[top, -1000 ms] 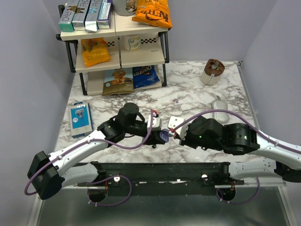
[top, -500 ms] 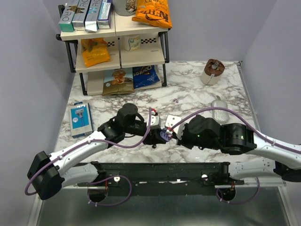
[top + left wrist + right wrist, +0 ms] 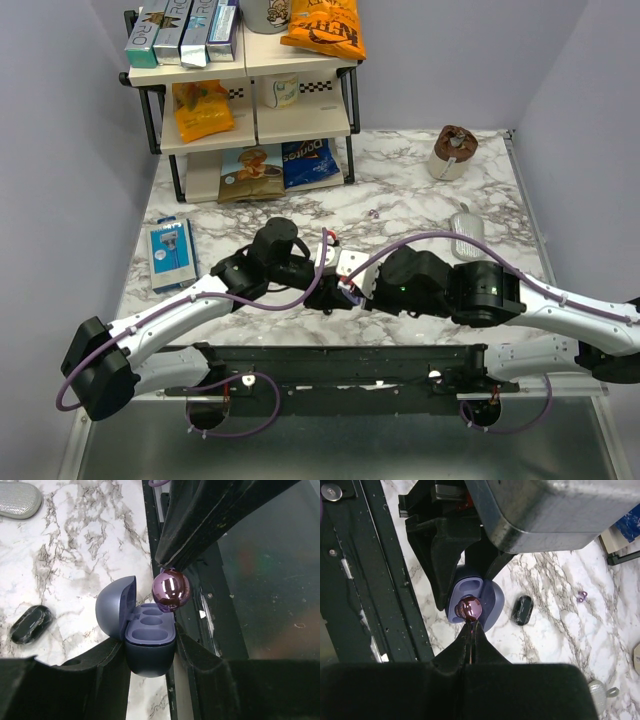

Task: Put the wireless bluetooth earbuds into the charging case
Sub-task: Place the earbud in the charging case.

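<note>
My left gripper [image 3: 150, 641] is shut on the base of the dark blue charging case [image 3: 150, 652], held with its lid [image 3: 115, 607] open and two empty sockets showing. My right gripper [image 3: 471, 623] is shut on one glossy, purple-tinted earbud [image 3: 470, 608] by a thin edge. That earbud [image 3: 171, 590] hangs right over the case's far socket; I cannot tell if it touches. A glossy black oval object lies on the marble beside the case [image 3: 492, 597]. In the top view both grippers meet at the table's near middle [image 3: 345, 288].
A black rail [image 3: 340, 365] runs along the near table edge under the grippers. A silver oval object [image 3: 466, 222] lies at the right, tiny lilac specks [image 3: 373, 212] mid-table. A blue package [image 3: 169, 252] sits left, a snack shelf [image 3: 250, 90] at the back, a brown cup [image 3: 453, 150] far right.
My right arm has moved left towards the left gripper, bringing the held earbud over the open case. The left arm has barely shifted.
</note>
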You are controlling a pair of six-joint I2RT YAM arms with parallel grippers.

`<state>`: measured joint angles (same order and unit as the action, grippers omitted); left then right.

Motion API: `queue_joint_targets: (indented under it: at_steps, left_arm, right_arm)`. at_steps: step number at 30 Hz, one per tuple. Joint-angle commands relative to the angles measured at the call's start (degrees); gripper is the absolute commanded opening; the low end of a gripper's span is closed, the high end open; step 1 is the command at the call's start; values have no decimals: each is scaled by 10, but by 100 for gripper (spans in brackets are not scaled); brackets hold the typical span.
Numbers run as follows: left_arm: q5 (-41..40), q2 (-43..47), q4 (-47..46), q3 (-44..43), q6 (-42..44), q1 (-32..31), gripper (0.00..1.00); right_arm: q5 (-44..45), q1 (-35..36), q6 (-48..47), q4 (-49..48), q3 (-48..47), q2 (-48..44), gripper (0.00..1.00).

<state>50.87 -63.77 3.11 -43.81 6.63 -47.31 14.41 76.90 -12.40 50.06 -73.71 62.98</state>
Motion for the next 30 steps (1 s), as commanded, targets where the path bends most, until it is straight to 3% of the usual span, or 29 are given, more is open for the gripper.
queue_joint_targets:
  at_steps: [1, 30]
  left_arm:
    - [32, 5, 7, -16, 16, 2, 0]
    - [30, 12, -8, -9, 5, 2, 0]
  right_arm:
    - [20, 4, -20, -23, 15, 3, 1]
    - [-11, 4, -29, -37, 31, 11, 1]
